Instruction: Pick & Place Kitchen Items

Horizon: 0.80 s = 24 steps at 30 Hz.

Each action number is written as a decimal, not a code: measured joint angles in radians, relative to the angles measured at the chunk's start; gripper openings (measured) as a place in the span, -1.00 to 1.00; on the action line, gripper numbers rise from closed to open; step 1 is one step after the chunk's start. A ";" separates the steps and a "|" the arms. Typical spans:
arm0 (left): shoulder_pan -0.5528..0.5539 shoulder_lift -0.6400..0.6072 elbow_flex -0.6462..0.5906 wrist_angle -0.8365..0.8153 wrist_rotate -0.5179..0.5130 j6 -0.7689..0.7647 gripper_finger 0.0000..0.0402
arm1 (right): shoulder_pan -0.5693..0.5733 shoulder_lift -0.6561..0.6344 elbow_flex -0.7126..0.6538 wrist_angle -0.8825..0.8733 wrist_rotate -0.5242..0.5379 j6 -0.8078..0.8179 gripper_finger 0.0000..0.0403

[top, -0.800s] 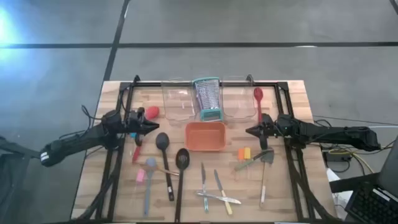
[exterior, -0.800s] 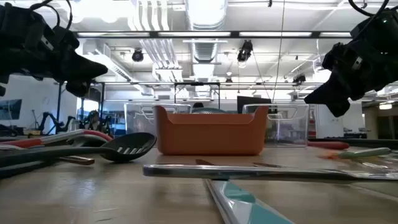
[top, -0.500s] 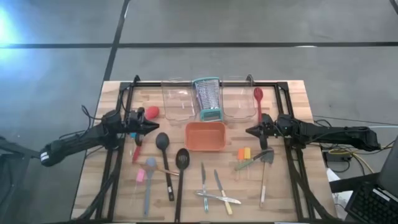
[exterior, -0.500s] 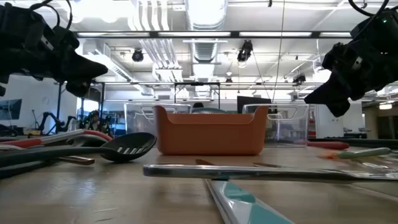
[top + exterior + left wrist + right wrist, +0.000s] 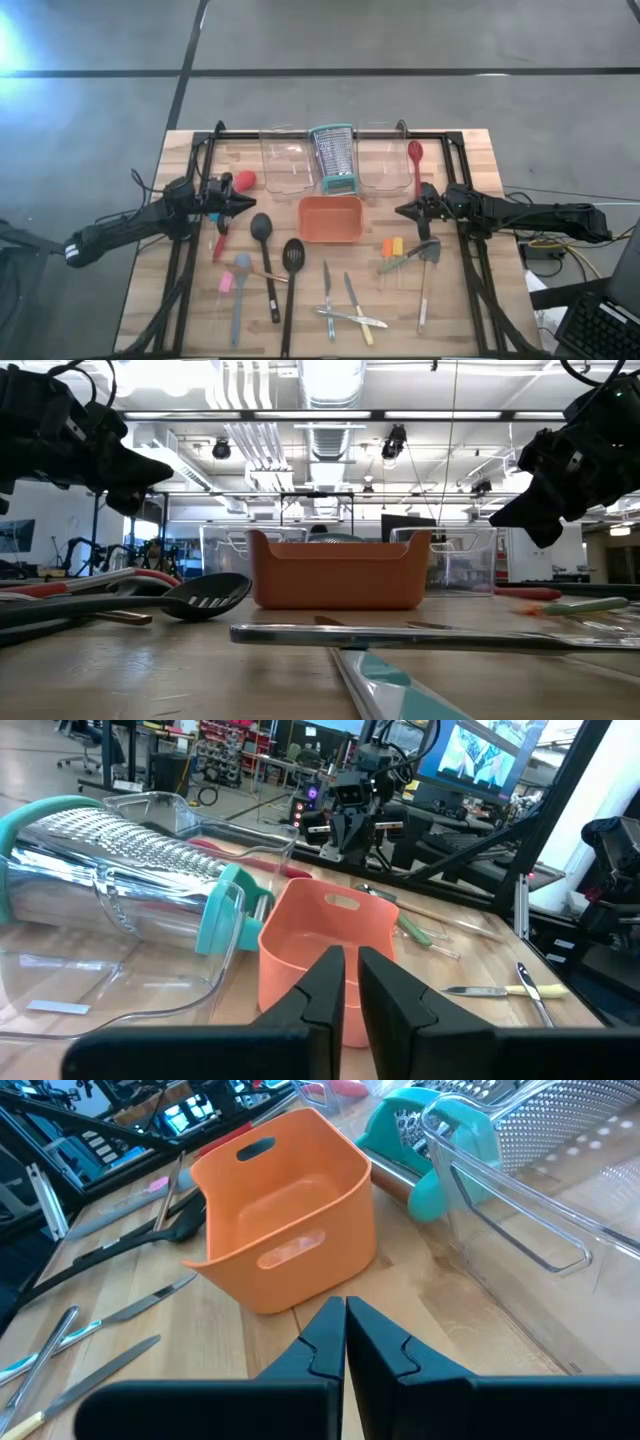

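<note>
The wooden surface point(image 5: 470, 300) carries everything, with two clear bins point(image 5: 285, 165) at its far edge flanking a steel grater point(image 5: 333, 158) with teal rims lying on its side. Just in front of the grater sits an empty orange tray point(image 5: 331, 218). The left gripper point(image 5: 243, 204) hovers left of the tray, empty, its fingers nearly pressed together; the right gripper point(image 5: 400, 211) hovers on the tray's opposite side, also empty and closed. The kitchen items lie spread along the near half: a black spoon point(image 5: 262, 232) and slotted turner point(image 5: 292, 262) left of centre, small knives point(image 5: 350, 310) in the middle, and a red spoon point(image 5: 415, 158) well apart beside the right bin.
</note>
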State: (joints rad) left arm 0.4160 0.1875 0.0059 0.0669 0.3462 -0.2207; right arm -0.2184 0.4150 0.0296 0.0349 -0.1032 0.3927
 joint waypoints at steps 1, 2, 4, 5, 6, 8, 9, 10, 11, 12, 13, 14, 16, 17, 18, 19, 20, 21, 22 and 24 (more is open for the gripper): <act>0.000 0.000 0.000 0.000 0.000 0.000 -0.82 | 0.000 0.000 0.000 0.000 0.000 0.000 -0.96; 0.000 0.000 0.000 0.000 0.000 0.000 -0.83 | 0.000 0.000 0.000 0.000 0.000 0.000 -0.96; 0.000 0.000 0.000 0.000 0.000 0.000 -0.82 | 0.000 0.000 0.000 0.000 0.000 0.000 -0.96; 0.000 0.000 0.000 0.000 0.000 0.000 -0.82 | 0.000 0.000 0.000 0.000 0.000 -0.001 -0.96; 0.000 0.000 0.000 0.000 0.000 0.000 -0.81 | 0.000 0.000 0.000 0.000 0.000 -0.001 -0.96; 0.000 0.000 0.000 0.000 0.000 0.000 -0.81 | 0.000 0.000 0.000 0.005 0.000 -0.001 -0.96; 0.000 0.000 0.000 0.000 0.000 0.000 -0.80 | 0.000 0.001 0.000 0.019 0.000 0.000 -0.96; 0.000 0.000 0.000 0.000 0.000 0.000 -0.81 | 0.000 0.001 -0.001 0.047 0.000 0.000 -0.96; 0.000 0.000 0.000 0.000 0.000 0.000 -0.81 | 0.000 0.001 -0.001 0.090 -0.002 0.001 -0.96; 0.000 0.000 0.000 0.000 0.000 0.000 -0.82 | 0.000 0.001 -0.001 0.148 -0.008 0.010 -0.96; 0.000 0.000 0.000 0.000 0.000 0.000 -0.82 | 0.000 0.001 0.000 0.220 -0.019 0.031 -0.96; 0.000 0.000 0.000 0.000 0.000 0.000 -0.82 | 0.000 0.001 0.005 0.291 -0.026 0.056 -0.96; 0.000 0.000 0.000 0.000 0.000 0.000 -0.83 | 0.000 0.005 0.034 0.459 -0.028 0.075 -0.96; 0.000 0.000 0.000 0.000 0.000 0.000 -0.82 | 0.000 0.011 0.062 0.508 -0.029 0.074 -0.96; 0.000 0.000 0.000 0.000 0.000 0.000 -0.82 | 0.000 0.017 0.104 0.523 -0.033 0.070 -0.96; 0.000 0.000 0.000 0.000 0.000 0.000 -0.81 | 0.000 0.025 0.153 0.510 -0.045 0.056 -0.96; 0.000 0.000 0.000 0.000 0.000 0.000 -0.81 | 0.000 0.035 0.212 0.466 -0.062 0.034 -0.96; 0.000 0.000 0.000 0.000 0.000 0.000 -0.81 | 0.001 0.051 0.283 0.403 -0.081 0.002 -0.96; 0.000 0.000 0.000 0.000 0.000 0.000 -0.80 | 0.006 0.071 0.360 0.317 -0.090 -0.035 -0.96; 0.000 0.000 0.000 0.000 0.000 0.000 -0.81 | 0.020 0.124 0.524 0.113 -0.083 -0.104 -0.96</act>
State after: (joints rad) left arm 0.4164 0.1879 0.0059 0.0667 0.3462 -0.2207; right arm -0.1981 0.5391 0.5532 0.1479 -0.1867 0.2885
